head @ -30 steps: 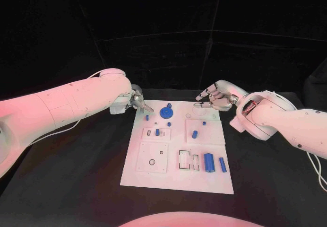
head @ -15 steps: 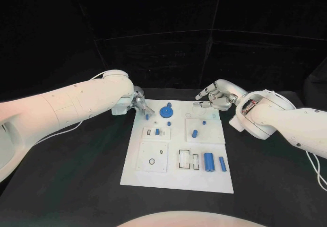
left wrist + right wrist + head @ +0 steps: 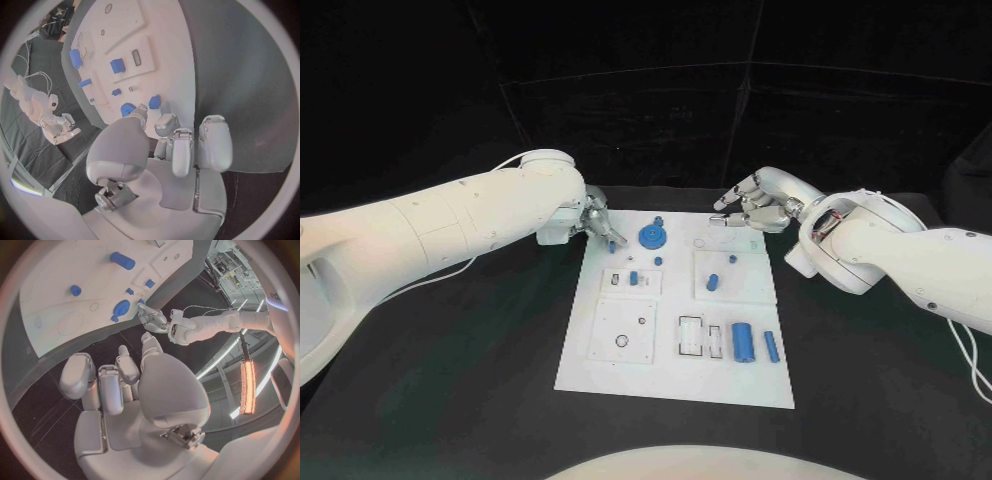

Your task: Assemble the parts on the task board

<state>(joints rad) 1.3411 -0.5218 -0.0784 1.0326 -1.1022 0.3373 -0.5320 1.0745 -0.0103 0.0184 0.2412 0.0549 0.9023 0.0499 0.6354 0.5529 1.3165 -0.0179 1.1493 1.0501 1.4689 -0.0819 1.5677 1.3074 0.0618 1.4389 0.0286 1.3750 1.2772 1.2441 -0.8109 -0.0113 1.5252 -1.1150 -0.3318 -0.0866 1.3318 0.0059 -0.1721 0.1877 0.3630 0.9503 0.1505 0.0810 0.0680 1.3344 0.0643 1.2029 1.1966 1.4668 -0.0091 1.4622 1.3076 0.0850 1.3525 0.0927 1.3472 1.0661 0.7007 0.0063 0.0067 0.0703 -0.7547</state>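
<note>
Left hand (image 3: 593,222) at the board (image 3: 620,372) far-left corner, fingers curled beside a small blue peg (image 3: 612,247); whether it grips, cannot tell. Right hand (image 3: 751,213) hovers apart, holding nothing. Advice: seat fingertips squarely on the peg, lift straight.

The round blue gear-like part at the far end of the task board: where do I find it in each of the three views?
Head view: the round blue part lies at the board's far end, just right of the left hand.
Left wrist view: beside that hand's fingertips.
Right wrist view: near the board's edge.
Shared landmark: the larger blue peg on the right-hand plate.
</note>
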